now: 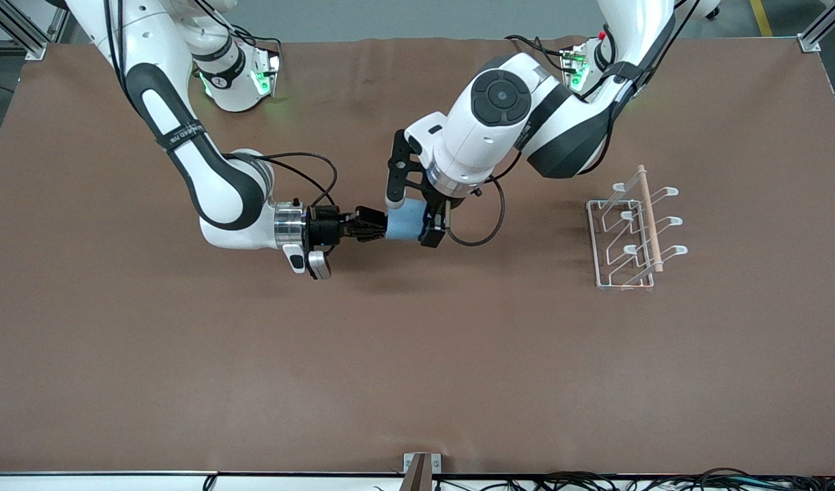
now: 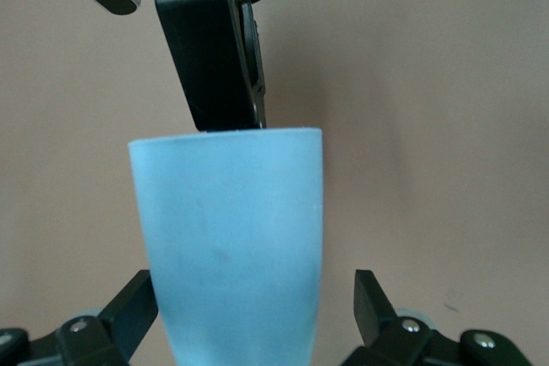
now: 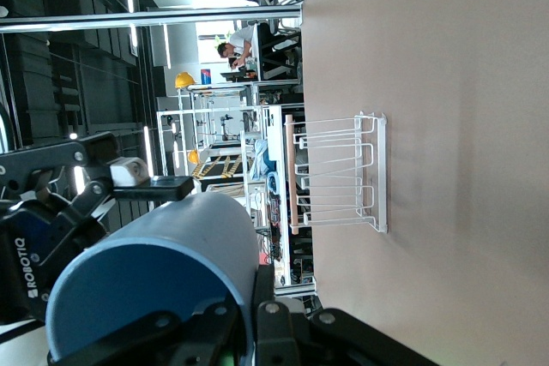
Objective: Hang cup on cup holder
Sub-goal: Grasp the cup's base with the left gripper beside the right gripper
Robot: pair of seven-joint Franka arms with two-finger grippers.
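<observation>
Cup [image 1: 404, 223] aloft between both grippers — cup holder [image 1: 632, 232] well apart.

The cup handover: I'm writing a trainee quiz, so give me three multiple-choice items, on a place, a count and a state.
1. The cup holder stands: A toward the left arm's end; B toward the right arm's end; C under the cup.
2. Its prongs: A four; B six; C eight.
3. The left gripper is: A shut on the cup; B open around it; C away from it.

A: the cup holder stands there.
B: six looped tips show.
B: over mid-table the left gripper shows gaps beside the cup, which the right gripper holds.
</observation>
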